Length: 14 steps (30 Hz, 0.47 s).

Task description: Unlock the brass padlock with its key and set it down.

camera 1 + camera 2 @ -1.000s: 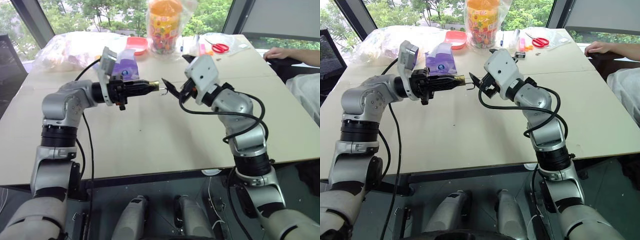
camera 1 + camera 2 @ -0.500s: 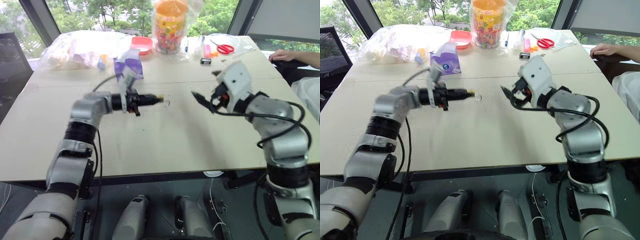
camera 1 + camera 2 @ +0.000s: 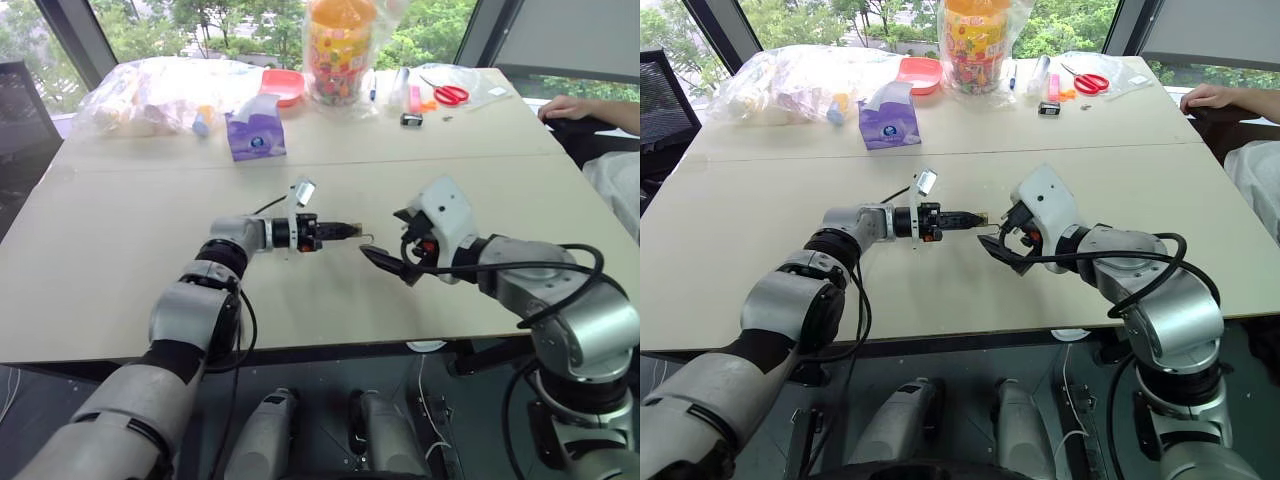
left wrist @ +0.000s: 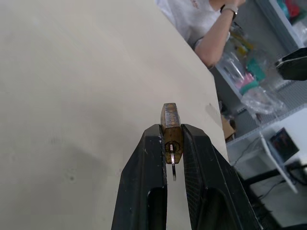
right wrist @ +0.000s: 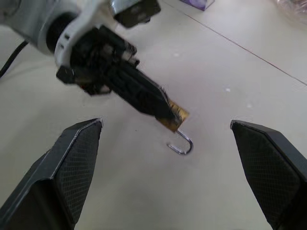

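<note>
Left eye view: scissors (image 3: 443,95) (far), tissue pack (image 3: 256,137).

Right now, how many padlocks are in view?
1. The brass padlock sits between the left gripper fingers, low over the table, its shackle swung open. Another could be hidden among the clutter at the far edge.

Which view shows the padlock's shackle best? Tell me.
The right wrist view: the silvery shackle hangs open below the brass padlock, pinched by the left gripper. The left wrist view shows the padlock's body end-on; the eye views show it tiny.
</note>
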Tool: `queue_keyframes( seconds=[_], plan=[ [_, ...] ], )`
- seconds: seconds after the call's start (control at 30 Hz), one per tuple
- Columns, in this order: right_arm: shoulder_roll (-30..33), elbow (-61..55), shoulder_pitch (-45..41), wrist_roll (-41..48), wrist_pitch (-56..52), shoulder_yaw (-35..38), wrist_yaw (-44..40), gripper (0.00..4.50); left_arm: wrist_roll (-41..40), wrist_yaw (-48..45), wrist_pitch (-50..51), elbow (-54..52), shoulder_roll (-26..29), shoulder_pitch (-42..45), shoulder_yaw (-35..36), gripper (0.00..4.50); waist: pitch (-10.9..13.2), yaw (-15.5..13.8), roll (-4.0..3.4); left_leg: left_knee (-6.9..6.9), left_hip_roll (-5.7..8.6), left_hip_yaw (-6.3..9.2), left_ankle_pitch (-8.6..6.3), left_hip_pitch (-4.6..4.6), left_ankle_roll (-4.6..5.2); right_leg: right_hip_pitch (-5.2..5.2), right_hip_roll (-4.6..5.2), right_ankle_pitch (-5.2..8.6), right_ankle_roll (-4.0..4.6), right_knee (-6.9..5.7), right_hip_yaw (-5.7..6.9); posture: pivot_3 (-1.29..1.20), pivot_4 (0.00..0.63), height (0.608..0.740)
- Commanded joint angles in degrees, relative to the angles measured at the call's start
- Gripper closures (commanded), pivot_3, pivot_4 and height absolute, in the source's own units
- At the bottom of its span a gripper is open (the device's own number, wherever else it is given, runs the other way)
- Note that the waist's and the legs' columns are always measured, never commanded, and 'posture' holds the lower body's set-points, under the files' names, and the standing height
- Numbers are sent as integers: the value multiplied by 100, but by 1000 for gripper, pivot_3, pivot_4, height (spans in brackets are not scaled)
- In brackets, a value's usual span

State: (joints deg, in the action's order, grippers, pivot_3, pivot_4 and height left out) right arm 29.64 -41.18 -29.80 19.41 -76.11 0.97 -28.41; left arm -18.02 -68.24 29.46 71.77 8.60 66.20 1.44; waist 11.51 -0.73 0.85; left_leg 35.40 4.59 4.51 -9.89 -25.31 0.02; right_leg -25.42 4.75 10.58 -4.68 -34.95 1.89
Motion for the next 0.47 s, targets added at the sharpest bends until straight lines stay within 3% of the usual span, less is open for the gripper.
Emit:
queue_keyframes(
  seconds=[0.03, 0.13, 0.2, 0.33, 0.47],
  plan=[
    [-77, -166, -88, 97, -20, 142, 171, 0, 37, 4, -12, -21, 19, 245, 227, 2180, 0, -3, 0, 0, 0, 0, 0, 0, 0, 0, 0, -1, -1, 0, 0, 0, 150, 740],
    [-23, -122, -56, 129, 22, 154, 235, 0, 140, 60, 6, -52, 74, 226, 257, 846, 0, 1, 0, 0, 1, 0, 0, 0, 0, 1, -1, -1, -2, 0, 1, 0, 150, 740],
    [30, -114, -27, 147, 30, 153, 263, 0, 379, 168, -178, -120, 242, 145, 116, 199, 0, 2, 0, 0, 0, 0, 0, 1, 0, 1, -2, -1, -3, 0, 1, 0, 150, 740],
    [204, -153, 179, 179, 124, 160, 240, 0, 603, 208, -504, -560, 840, -46, 97, 199, 0, 52, 0, -1, -2, -1, 0, 3, 0, 0, -5, -4, 0, -4, 0, 0, 150, 740],
    [114, -6, 390, 117, 611, 112, 310, 0, 148, 303, -49, -2598, 1524, -867, 484, 199, 0, 77, 0, -12, -8, 3, 0, 4, 0, -6, -5, -6, 4, -5, -2, 0, 150, 740]
  ],
)
